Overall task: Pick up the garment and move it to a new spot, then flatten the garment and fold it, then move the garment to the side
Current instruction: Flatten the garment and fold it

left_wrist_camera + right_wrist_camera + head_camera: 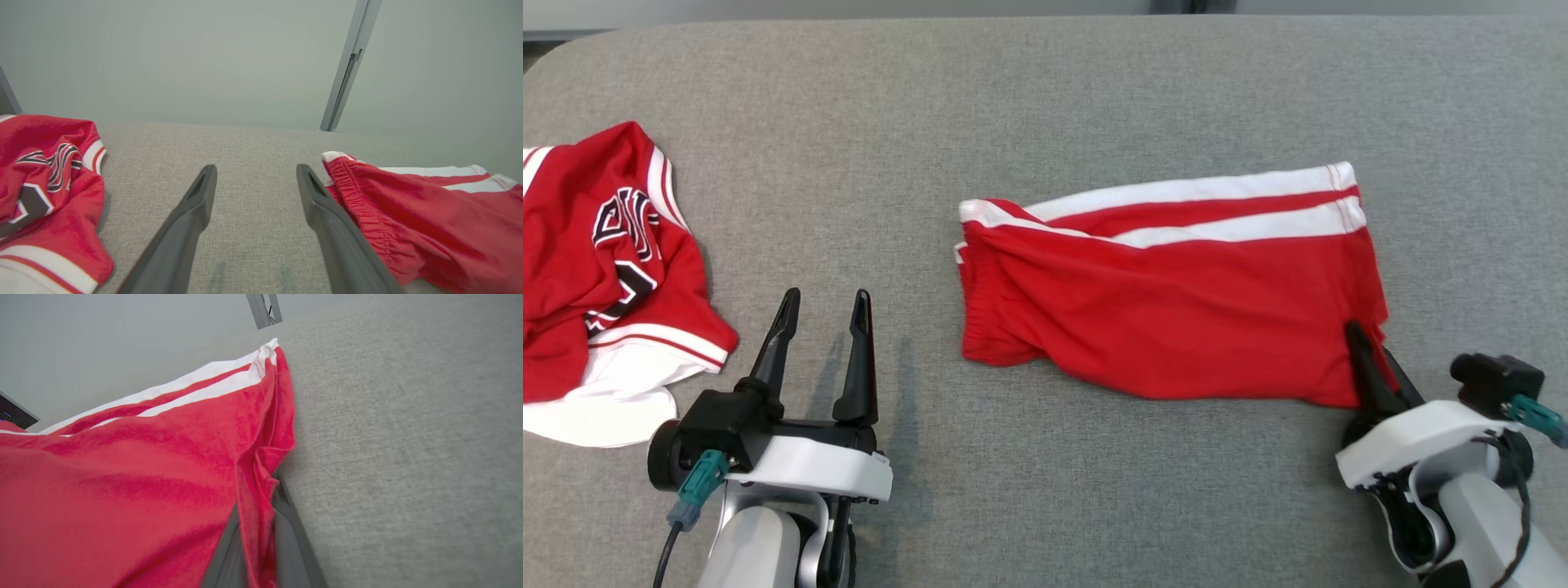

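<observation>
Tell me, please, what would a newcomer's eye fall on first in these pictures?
The red shorts with white stripes, lying right of centre on the grey surface, stand out first; the right hand is shut on their near right corner. A crumpled red jersey lies at the far left, and the open left hand is between the two garments.

White wrist shells [825,475], black housings [723,420], teal cable plugs [701,480] — long dark tapered jaws

Jersey [605,269] cut off by head view's left edge; lettering crumpled, unreadable. Right gripper [1368,347] tips buried in shorts [1168,318] corner fold, pinched cloth running between visible fingers [288,535] in right wrist view. Shorts cropped there at left, bottom.
</observation>
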### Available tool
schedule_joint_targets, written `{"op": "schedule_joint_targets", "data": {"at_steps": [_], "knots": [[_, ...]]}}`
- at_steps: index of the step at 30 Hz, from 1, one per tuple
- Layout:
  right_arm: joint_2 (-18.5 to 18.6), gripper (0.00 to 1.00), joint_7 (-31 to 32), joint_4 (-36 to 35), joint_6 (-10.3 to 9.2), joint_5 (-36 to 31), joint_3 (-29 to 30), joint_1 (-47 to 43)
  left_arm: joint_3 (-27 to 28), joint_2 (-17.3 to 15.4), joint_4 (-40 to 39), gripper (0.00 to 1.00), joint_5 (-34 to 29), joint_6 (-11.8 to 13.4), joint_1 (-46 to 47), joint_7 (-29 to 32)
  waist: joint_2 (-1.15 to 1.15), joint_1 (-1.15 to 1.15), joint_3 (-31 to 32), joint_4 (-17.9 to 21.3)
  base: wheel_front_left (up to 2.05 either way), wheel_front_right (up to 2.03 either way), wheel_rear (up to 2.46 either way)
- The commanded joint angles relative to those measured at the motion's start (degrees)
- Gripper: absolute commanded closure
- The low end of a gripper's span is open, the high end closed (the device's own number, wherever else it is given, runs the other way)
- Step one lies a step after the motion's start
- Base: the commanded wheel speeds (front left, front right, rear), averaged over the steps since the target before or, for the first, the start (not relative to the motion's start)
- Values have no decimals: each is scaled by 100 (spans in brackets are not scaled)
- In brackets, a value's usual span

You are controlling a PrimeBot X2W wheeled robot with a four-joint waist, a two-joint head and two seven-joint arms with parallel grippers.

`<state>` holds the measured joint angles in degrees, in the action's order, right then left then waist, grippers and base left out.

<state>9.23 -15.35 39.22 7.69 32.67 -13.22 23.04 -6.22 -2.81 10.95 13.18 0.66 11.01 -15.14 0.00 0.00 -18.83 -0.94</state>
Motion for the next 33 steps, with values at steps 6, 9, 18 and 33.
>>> {"op": "schedule_joint_targets", "data": {"at_steps": [6,9,18,33], "knots": [[121,100,42,116,-36,-1,410,-522,6,-21,24,0,-62,-26,-47,0,0,0,102,61,0,0,0],[97,100,41,87,-36,-52,496,-541,15,-20,39,0,-75,-50,-53,0,0,0,129,67,0,0,0],[21,100,129,-848,-19,-638,241,-80,-4,-20,81,0,-66,-62,-136,0,0,0,320,126,0,0,0],[-580,100,902,-1930,-19,-661,-1734,332,-280,-19,181,0,156,-30,-92,0,0,0,511,-245,0,0,0]]}}
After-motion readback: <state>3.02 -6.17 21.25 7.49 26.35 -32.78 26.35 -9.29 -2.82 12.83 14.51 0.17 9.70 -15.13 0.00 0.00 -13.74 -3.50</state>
